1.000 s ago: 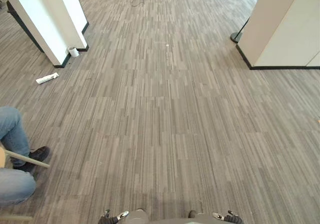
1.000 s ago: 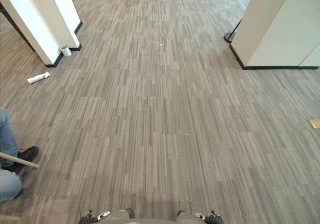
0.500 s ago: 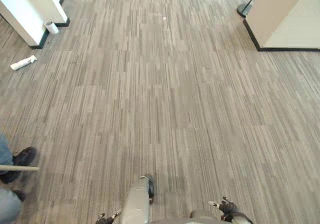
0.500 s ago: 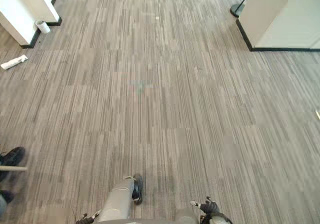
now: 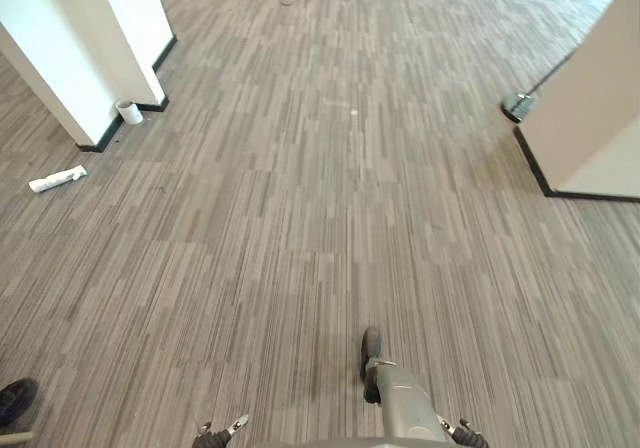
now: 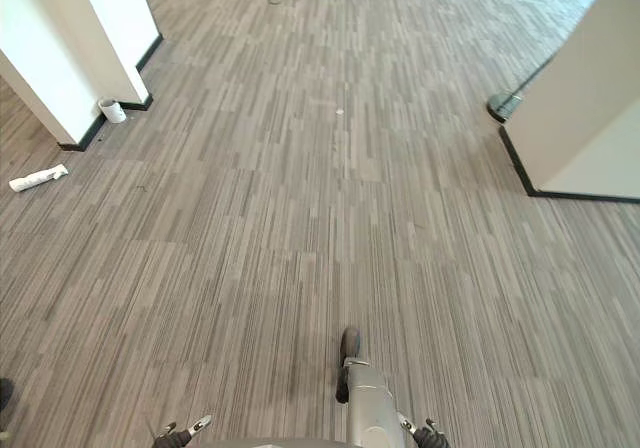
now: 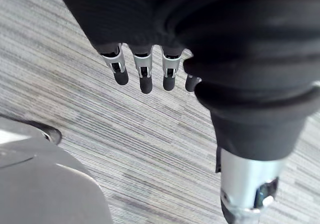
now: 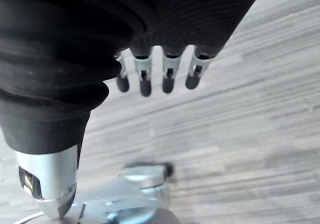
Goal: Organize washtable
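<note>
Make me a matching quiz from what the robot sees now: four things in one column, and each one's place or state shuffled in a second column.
Things
1. small white bucket
2. long white packet
3. round grey stand base
4. left hand

Place or state
A. by the beige wall, at its corner
B. fingers straight, holding nothing
C. at the foot of the white pillar
D. flat on the floor, apart from the pillar

Pairs: 1-C, 2-D, 3-A, 4-B

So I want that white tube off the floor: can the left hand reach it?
Probably not. The white tube lies far off by the pillar, while the left hand hangs open at the robot's side. Only floor lies between, so walking over should do.
</note>
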Available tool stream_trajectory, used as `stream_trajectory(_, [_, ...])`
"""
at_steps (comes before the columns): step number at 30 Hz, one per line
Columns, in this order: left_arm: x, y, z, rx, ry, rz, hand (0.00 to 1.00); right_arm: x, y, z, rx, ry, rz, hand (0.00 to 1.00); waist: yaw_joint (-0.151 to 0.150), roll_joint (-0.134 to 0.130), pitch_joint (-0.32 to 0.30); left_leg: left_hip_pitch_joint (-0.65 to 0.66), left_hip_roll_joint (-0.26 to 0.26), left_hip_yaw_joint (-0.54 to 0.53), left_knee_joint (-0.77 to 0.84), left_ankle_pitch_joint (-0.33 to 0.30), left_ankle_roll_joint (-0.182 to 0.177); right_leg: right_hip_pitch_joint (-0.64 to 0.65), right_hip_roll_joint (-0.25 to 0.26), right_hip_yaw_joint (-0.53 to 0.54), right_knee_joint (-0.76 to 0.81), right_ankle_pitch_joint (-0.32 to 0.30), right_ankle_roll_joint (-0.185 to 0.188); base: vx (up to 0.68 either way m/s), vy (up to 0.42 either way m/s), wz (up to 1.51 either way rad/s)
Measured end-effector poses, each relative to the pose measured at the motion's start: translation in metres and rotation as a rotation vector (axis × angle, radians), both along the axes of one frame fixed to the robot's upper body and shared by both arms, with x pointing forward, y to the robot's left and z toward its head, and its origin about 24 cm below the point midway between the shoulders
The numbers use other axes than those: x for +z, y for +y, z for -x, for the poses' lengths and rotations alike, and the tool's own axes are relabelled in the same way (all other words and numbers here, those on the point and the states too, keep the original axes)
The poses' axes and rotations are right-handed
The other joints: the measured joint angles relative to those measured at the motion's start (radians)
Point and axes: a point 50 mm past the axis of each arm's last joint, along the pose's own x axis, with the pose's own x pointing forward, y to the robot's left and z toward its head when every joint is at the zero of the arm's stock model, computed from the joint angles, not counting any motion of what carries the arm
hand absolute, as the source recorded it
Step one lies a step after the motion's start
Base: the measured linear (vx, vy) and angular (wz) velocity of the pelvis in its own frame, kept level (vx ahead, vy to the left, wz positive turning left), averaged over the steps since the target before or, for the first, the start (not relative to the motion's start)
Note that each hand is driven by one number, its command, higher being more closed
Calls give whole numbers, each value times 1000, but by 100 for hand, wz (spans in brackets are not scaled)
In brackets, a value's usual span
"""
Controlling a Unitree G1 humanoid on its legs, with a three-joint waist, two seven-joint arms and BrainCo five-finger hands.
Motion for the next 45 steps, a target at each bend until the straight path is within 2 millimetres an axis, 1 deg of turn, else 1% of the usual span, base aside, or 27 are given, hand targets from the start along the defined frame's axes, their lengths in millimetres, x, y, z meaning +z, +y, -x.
stream_trajectory(2, [0, -4, 1, -10, 2, 6, 0, 1, -5, 1, -10, -3, 10, 0, -26, 21, -26, 9, 5, -33, 32, 164, 32, -12, 8, -19, 125, -96, -5, 770, -245, 14])
stream_trajectory(3, [-2, -5, 8, -1, 20, 9, 0, 2, -8, 0, -6, -2, 18, 0, -25, 40, -58, -35, 12, -31, 147, 306, 16, 67, 36, -23, 65, -211, -2, 649, -149, -39])
stream_trajectory(4, [-2, -9, 7, 18, 15, 23, 0, 3, -13, -2, -3, -7, 29, 0, -25, 56, -50, -78, 26, -30, 236, 412, 3, 96, 59, -21, 51, -218, -14, 789, -121, -42])
stream_trajectory(5, [-2, -12, 3, 49, -3, 42, 0, 4, -15, -3, -8, -15, 38, 0, -29, 75, -44, -209, 79, 18, 480, 466, -30, 168, 95, -23, -6, -238, -30, 710, -74, -40])
stream_trajectory(6, [0, -8, -1, 50, -21, 30, 0, 4, -16, -2, -12, -7, 40, 0, -16, 74, -36, -328, 163, 141, 729, 324, 10, 261, 134, -15, -69, -244, -42, 663, -77, -36])
stream_trajectory(7, [1, -4, -2, 50, -27, 17, 0, 3, -14, 0, -13, -2, 37, 0, -8, 72, -32, -370, 185, 185, 800, 261, 39, 311, 144, -6, -101, -245, -43, 620, -70, -45])
stream_trajectory(9, [3, 9, -1, 43, -28, -18, 0, 0, -5, 1, -12, 10, 11, 0, 14, 20, -22, -545, 165, 257, 839, 73, 45, 497, 140, 24, -252, -245, -42, 537, -24, -28])
stream_trajectory(11, [3, 7, -2, 32, -37, -14, 0, 0, -4, -4, -10, 9, 5, 0, 34, 3, -12, -675, 128, 267, 710, 3, 51, 583, 126, 42, -325, -246, -36, 540, 92, -31])
stream_trajectory(14, [2, 6, 6, 39, -15, -7, 0, 0, -2, -13, -4, -10, 2, 0, 54, -7, -3, -816, 68, 232, 300, 10, 49, 678, 74, 63, -386, -296, 35, 505, 231, -35])
stream_trajectory(16, [1, 7, 18, 53, 10, -4, 0, -1, 4, -14, 5, -10, -6, 0, 62, -29, -4, -835, 32, 202, 156, 169, 52, 726, 26, 76, -399, -351, 64, 648, 376, -17])
stream_trajectory(17, [2, 13, 21, 55, 17, -16, 0, -1, 8, -16, 13, -10, -9, 0, 70, -45, -13, -839, -9, 205, 180, 184, 78, 732, 2, 96, -402, -367, 63, 597, 328, 4])
stream_trajectory(18, [3, 15, 14, 28, -1, -27, 0, -1, 8, -22, 37, -14, -6, 0, 76, -61, 0, -864, -17, 203, 239, 123, 84, 729, -1, 128, -395, -339, 31, 589, 335, 9])
stream_trajectory(21, [4, 25, 15, 34, 7, -42, 0, -2, 20, -28, 48, -22, -30, 0, 80, -106, -6, -862, -59, 205, 321, 27, 112, 679, -46, 188, -224, -322, 57, 520, 329, 12])
stream_trajectory(23, [4, 30, 20, 29, 30, -49, 0, -4, 23, -28, 62, -15, -44, 0, 80, -132, -6, -776, -99, 248, 343, -52, 148, 586, -87, 226, 97, -231, 174, 608, 262, 0])
stream_trajectory(24, [4, 31, 20, 11, 34, -50, 0, -3, 21, -28, 73, -15, -50, 0, 79, -121, -1, -711, -112, 264, 338, -89, 162, 535, -107, 229, 257, -117, 244, 554, 194, -12])
stream_trajectory(25, [4, 30, 18, 0, 29, -48, 0, -4, 20, -28, 79, -11, -48, 0, 76, -118, 2, -659, -122, 264, 320, -109, 169, 497, -114, 212, 364, -103, 246, 542, 161, -17])
stream_trajectory(26, [4, 28, 14, -4, 21, -44, 0, -3, 16, -28, 78, -12, -40, 0, 72, -109, 5, -576, -125, 266, 267, -119, 169, 435, -111, 172, 465, -149, 173, 525, 132, -17])
stream_trajectory(29, [3, 25, 16, -17, 27, -36, 0, -3, 11, -26, 79, -6, -28, 0, 48, -88, 7, -371, -116, 280, 77, -105, 147, 297, -71, 28, 404, -266, 66, 495, 62, -21])
stream_trajectory(32, [2, 21, 15, 8, 24, -24, 0, 1, 8, -29, 60, -41, -11, 0, 24, -69, 9, -274, -95, 282, 6, -107, 141, 190, -49, -45, 143, -271, 47, 452, -46, 17])
stream_trajectory(35, [1, 10, 6, 1, 1, 2, 0, 5, -1, -24, 33, -59, 22, 0, 24, -14, 21, -200, -35, 259, -22, -133, 93, 150, -32, -68, -250, -128, 46, 535, -113, 37])
stream_trajectory(36, [1, 10, 7, 7, -1, -1, 0, 4, 0, -18, 30, -46, 19, 0, 24, -19, 19, -164, -29, 243, -25, -148, 66, 151, -40, -63, -343, -70, 47, 559, -163, 31])
stream_trajectory(37, [1, 10, 7, 7, -1, -2, 0, 4, 0, -18, 30, -46, 18, 0, 24, -19, 18, -162, -29, 242, -25, -149, 65, 151, -41, -63, -346, -69, 47, 745, -292, 33])
stream_trajectory(38, [1, 9, 6, 5, -3, -1, 0, 3, 3, -14, 23, -37, 8, 0, 22, -19, 16, -108, -19, 202, -12, -156, 44, 142, -55, -55, -261, 42, 46, 653, -268, 29])
stream_trajectory(41, [0, -4, 4, -2, -9, 31, 0, 4, -7, -11, 10, -34, 32, 0, 17, 28, -14, -130, 40, 131, 150, -74, 25, 110, -36, -84, -26, -100, 27, 692, -295, 13])
stream_trajectory(42, [-1, -5, 4, 8, -10, 34, 0, 5, -11, -10, -3, -33, 39, 0, 18, 48, -22, -189, 66, 103, 286, -6, 22, 130, -22, -96, -12, -143, 18, 632, -249, -2])
stream_trajectory(44, [-1, -10, 5, 46, -16, 51, 0, 6, -18, -8, -9, -22, 55, 0, 18, 80, -17, -359, 156, 77, 639, 230, 3, 232, 38, -113, -51, -198, -11, 592, -202, -13])
stream_trajectory(45, [-1, -9, 5, 46, -16, 47, 0, 6, -19, -8, -9, -14, 56, 0, 25, 83, -12, -439, 206, 109, 797, 193, 42, 310, 68, -115, -96, -211, -24, 666, -215, -22])
